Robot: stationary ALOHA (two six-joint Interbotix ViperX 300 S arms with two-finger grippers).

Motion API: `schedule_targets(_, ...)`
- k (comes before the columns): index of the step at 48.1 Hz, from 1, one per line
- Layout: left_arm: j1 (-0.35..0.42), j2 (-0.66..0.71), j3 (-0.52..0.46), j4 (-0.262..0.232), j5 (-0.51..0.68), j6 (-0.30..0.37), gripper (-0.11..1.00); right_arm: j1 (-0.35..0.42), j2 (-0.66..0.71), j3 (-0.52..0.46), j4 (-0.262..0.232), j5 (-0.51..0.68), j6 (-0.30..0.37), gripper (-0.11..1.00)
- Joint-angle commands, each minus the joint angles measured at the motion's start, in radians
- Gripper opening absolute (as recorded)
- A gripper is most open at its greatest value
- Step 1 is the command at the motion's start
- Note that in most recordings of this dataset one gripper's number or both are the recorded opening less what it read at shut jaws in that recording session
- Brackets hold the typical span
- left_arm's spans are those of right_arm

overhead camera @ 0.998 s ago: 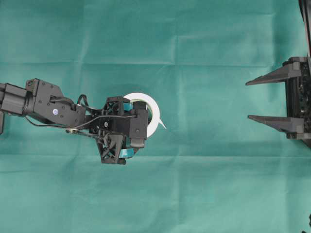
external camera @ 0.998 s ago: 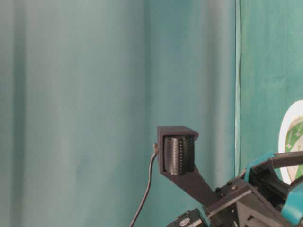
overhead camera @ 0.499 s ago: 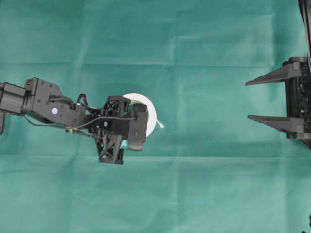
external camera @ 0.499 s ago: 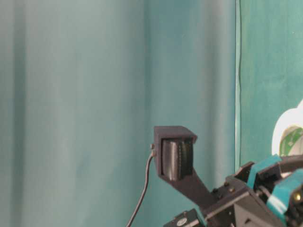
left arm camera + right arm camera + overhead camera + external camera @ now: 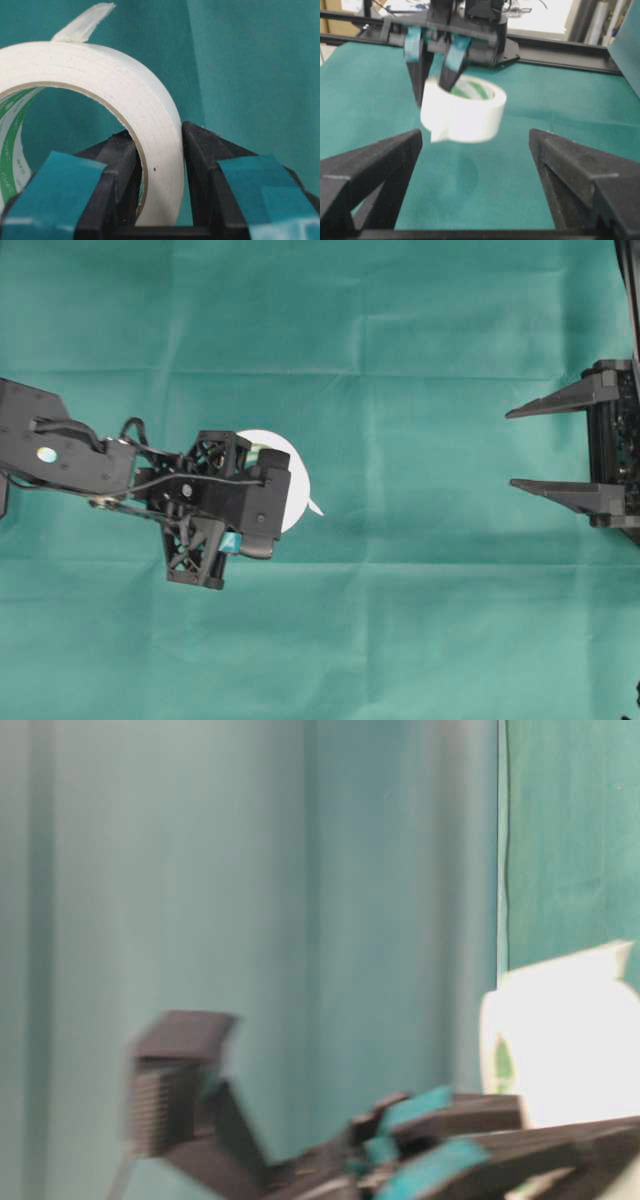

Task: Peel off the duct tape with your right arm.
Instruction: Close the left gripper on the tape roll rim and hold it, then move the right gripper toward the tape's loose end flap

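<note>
My left fingers (image 5: 125, 165), the ones with teal-blue pads (image 5: 55, 187), are pinched on the wall of the duct tape (image 5: 107, 85): one finger sits inside the core, the other presses the white outer face, with the roll's thickness squeezed between them. The roll lies roughly flat in that grip, its green-and-white printed core turned toward my left wrist camera, and its small pointed loose end (image 5: 85, 22) sticks out and away from the side of the roll. Seen from my right wrist, the duct tape (image 5: 463, 112) hangs clear of the green cloth (image 5: 485, 195), with a faint shadow on the cloth beneath it (the roll is blurred there, so I cannot read its print). From overhead my left gripper (image 5: 255, 505) covers most of the roll, leaving a white arc and the loose end (image 5: 314, 508) pointing toward the right side. My right gripper (image 5: 520, 447) sits at the far right edge, well apart from the tape, its two long plain black fingers (image 5: 555, 395) spread wide with nothing between them, both pointing across the green cloth (image 5: 400, 620) toward the roll.
</note>
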Motion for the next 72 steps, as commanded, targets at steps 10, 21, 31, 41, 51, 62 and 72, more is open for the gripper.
schedule_targets(10, -0.003, -0.100, -0.067, 0.005, 0.120, 0.003, 0.22, 0.000, 0.028, -0.021, -0.002, -0.029, 0.015, 0.80)
schedule_targets(21, -0.002, -0.123, -0.127, 0.006, 0.239, 0.003, 0.22, 0.000, 0.115, -0.067, -0.003, -0.044, 0.020, 0.76)
schedule_targets(31, 0.015, -0.121, -0.133, 0.006, 0.261, 0.003, 0.22, 0.000, 0.262, -0.156, -0.003, -0.049, 0.018, 0.76)
schedule_targets(41, 0.046, -0.120, -0.127, 0.006, 0.261, 0.003, 0.22, 0.009, 0.430, -0.256, -0.003, -0.058, 0.018, 0.76)
schedule_targets(51, 0.067, -0.117, -0.123, 0.006, 0.259, 0.003, 0.22, 0.026, 0.571, -0.351, -0.003, -0.087, 0.017, 0.76)
schedule_targets(62, 0.074, -0.112, -0.123, 0.006, 0.259, 0.003, 0.22, 0.026, 0.680, -0.434, -0.003, -0.114, 0.015, 0.76)
schedule_targets(72, 0.072, -0.112, -0.121, 0.006, 0.259, 0.003, 0.22, 0.026, 0.750, -0.502, -0.003, -0.118, 0.012, 0.76)
